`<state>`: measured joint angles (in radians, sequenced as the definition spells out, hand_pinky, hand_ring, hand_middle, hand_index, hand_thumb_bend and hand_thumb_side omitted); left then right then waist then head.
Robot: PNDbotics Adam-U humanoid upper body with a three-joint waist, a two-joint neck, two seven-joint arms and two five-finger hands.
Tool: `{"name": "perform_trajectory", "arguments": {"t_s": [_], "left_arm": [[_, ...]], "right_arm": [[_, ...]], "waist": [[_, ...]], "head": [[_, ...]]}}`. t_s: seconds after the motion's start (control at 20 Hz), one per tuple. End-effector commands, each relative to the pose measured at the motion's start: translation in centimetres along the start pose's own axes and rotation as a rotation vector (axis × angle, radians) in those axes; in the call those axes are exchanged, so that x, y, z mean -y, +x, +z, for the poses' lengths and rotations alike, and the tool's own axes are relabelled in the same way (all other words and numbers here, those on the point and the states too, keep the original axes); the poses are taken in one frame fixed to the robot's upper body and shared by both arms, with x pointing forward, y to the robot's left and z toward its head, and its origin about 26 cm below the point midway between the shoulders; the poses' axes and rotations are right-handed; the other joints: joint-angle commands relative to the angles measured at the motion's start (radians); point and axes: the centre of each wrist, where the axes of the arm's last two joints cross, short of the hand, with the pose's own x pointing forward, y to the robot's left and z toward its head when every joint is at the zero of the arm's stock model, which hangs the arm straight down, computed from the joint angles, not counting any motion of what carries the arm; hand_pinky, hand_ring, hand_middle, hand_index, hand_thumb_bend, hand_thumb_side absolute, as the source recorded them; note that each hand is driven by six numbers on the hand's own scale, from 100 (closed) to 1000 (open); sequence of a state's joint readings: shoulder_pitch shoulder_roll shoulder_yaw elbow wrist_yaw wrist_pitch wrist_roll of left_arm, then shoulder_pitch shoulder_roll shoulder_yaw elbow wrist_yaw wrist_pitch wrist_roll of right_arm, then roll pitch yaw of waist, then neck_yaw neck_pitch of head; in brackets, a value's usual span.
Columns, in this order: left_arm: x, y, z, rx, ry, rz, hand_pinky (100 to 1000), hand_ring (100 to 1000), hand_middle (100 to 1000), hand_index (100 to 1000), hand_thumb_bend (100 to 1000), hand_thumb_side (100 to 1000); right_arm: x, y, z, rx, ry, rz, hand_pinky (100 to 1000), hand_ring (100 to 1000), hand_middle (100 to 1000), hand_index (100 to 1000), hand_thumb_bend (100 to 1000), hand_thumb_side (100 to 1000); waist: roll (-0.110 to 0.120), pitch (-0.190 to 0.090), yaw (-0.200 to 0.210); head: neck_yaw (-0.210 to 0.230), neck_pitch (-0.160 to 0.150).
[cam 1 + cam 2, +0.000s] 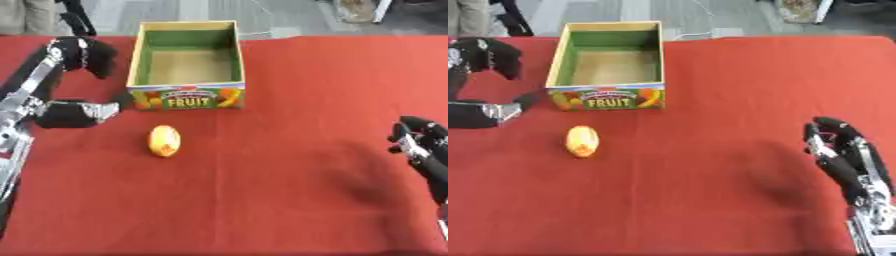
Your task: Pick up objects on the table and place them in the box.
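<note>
- Orange fruit [164,141] lies on the red table [289,100] just before the open box [186,65], toward the left edge.
- Left hand [86,54] beside the box, fingers relaxed, empty, well apart from the fruit.
- Right hand [840,150] at right edge, fingers released.

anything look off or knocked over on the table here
Nothing stands out. The fruit box stands upright and open on the red tablecloth, with nothing visible inside. One orange-yellow fruit lies on the cloth in front of it, apart from both hands. No spill or damage shows.
</note>
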<state>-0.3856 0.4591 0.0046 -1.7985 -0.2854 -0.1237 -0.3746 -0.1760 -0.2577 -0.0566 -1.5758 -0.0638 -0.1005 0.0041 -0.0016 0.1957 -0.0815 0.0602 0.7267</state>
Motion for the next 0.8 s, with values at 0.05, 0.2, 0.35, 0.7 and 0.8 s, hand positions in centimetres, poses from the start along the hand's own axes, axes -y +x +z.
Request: {"name": "perform_trajectory", "arguments": {"t_s": [0.05,0.2,0.35,0.7,0.8], "left_arm": [[-0.7,0.3,-0.5,0.014,-0.086,-0.100,584,579,567,742,543,100],[-0.3,0.3,-1.0,0.013,-0.161,-0.152,589,587,583,750,562,100],[0.2,0.3,-1.7,0.015,-0.238,-0.201,589,588,586,752,573,100],[1.3,-0.1,-3.3,-0.010,-0.387,-0.299,600,606,614,773,598,100],[1.6,-0.4,-3.6,-0.026,-0.402,-0.324,610,620,651,779,603,100]], "right_arm": [[0.4,0.6,-0.3,0.019,0.003,0.017,558,627,610,756,264,389],[0.4,0.6,-0.3,0.019,0.005,0.016,558,627,610,756,265,389],[0.4,0.6,-0.3,0.018,0.006,0.016,558,627,610,756,265,389],[0.3,0.5,-0.3,0.016,0.007,0.015,558,626,610,756,266,388],[0.3,0.5,-0.3,0.015,0.007,0.015,558,626,610,756,266,388]], "waist": [[0.002,-0.016,-0.001],[0.003,-0.017,-0.001],[0.004,-0.018,-0.003],[0.002,-0.018,-0.007],[0.003,-0.018,-0.007]], "head": [[0.004,-0.007],[0.005,-0.005],[0.006,-0.005],[0.008,-0.004],[0.009,-0.004]]}}
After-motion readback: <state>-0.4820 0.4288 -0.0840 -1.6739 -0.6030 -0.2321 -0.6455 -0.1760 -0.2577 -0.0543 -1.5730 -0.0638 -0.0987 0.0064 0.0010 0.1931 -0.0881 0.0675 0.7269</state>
